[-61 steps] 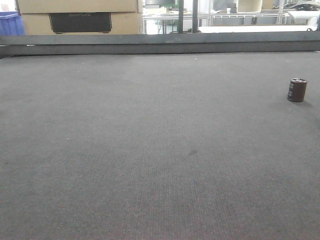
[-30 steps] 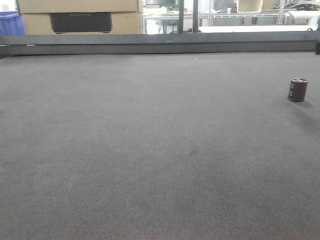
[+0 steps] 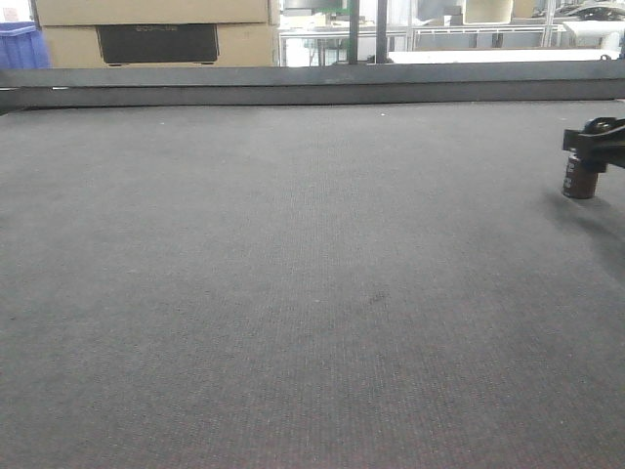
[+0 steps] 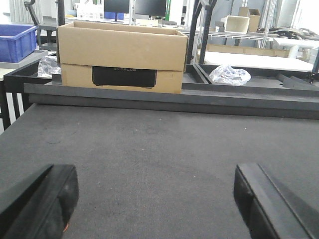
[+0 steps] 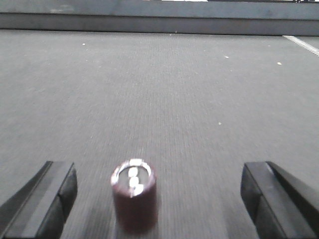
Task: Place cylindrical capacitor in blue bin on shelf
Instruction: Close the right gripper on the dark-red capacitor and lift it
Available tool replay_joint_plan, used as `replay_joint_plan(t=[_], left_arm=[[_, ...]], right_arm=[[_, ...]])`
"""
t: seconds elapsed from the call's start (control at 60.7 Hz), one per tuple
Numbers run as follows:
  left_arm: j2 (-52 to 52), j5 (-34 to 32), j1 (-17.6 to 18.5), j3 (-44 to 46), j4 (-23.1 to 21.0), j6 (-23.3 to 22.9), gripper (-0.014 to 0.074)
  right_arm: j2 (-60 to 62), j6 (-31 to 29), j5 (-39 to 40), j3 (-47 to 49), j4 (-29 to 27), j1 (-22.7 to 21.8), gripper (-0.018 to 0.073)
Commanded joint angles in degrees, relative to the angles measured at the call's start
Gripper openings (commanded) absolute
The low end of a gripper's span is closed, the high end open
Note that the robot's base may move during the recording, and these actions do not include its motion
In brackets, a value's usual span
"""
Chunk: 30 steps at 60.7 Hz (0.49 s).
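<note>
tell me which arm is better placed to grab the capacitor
Right. The right gripper is open, with the cylindrical capacitor standing upright between its fingers. The left gripper, also open, faces only bare mat and a cardboard box, with no capacitor in view.

The surface (image 3: 293, 293) is dark grey and fuzzy like a carpet. A dark bar (image 4: 174, 95) runs along its far edge. Behind the bar sits a brown cardboard box (image 4: 122, 47) with a black patch on its front. A crumpled clear bag (image 4: 230, 75) lies right of it.
</note>
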<state>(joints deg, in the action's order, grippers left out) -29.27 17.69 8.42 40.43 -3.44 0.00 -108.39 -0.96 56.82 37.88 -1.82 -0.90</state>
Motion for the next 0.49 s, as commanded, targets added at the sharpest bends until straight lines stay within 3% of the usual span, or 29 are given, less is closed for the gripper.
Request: replay_joint_plan(t=[0.0, 0.132, 0.363, 0.478], left_arm=[[-0.1, -1.1, 0.3, 0.4, 0.0, -0.3, 0.0536], [-0.1, -1.1, 0.3, 0.4, 0.0, -0.3, 0.0536], [-0.1, -1.1, 0.3, 0.4, 0.0, -0.3, 0.0536], [-0.1, -1.1, 0.3, 0.4, 0.0, -0.3, 0.0536]], right_arm=[[-2.7, 0.3, 1.6, 2.7, 0.2, 0.0, 0.0547], [-6.5, 0.4, 1.2, 6.6, 3.5, 0.0, 0.0547], [-10.4, 0.4, 0.6, 9.2, 3.7, 0.0, 0.0545], [-11.0, 0.4, 0.6, 9.4, 3.6, 0.0, 0.0466]])
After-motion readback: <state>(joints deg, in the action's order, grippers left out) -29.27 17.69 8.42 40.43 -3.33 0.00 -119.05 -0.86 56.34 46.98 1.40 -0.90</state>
